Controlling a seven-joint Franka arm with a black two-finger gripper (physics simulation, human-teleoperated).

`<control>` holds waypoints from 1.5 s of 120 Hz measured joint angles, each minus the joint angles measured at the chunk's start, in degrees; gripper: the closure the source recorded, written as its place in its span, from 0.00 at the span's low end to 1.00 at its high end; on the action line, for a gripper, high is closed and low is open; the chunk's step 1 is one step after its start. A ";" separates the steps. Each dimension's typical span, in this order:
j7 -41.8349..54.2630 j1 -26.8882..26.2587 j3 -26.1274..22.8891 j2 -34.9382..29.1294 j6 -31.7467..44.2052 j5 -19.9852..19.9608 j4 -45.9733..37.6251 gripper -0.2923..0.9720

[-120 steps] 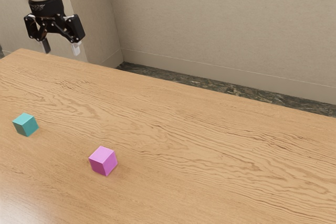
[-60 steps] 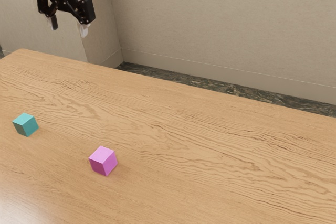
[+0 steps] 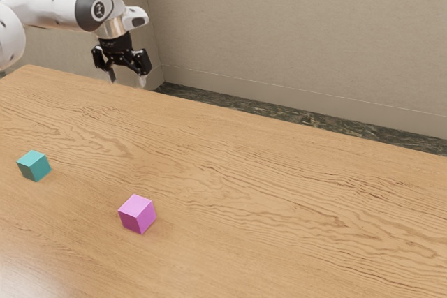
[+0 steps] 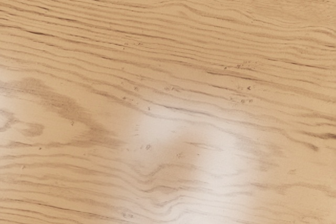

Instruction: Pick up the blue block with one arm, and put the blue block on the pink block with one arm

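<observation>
The blue-green block (image 3: 33,165) lies on the wooden table (image 3: 279,172) at the exterior view's left edge. Closer to the front sits the pink block (image 3: 137,213), standing apart from the blue one. My gripper (image 3: 127,78) hangs open over the table's far edge at the upper left, well behind both blocks, with nothing between its fingers. Under my hand, the wrist view looks down on bare wood grain of the table (image 4: 168,98).
A beige wall runs behind the table, with a corner pillar (image 3: 133,26) just behind the gripper. Dark floor (image 3: 314,118) shows past the table's far edge. Bare tabletop stretches toward the exterior view's right.
My gripper first rose, then swung to the exterior view's right and came down toward the table's far edge, looking smaller now. The arm's white links have come into view. Both blocks stayed put.
</observation>
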 joint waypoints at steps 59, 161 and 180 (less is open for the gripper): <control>8.54 -8.47 14.29 -8.85 11.99 1.09 -28.78 0.23; 47.58 7.81 21.62 9.07 18.44 -12.00 -16.25 0.23; 51.93 8.42 22.19 10.48 18.46 -12.30 -16.02 0.23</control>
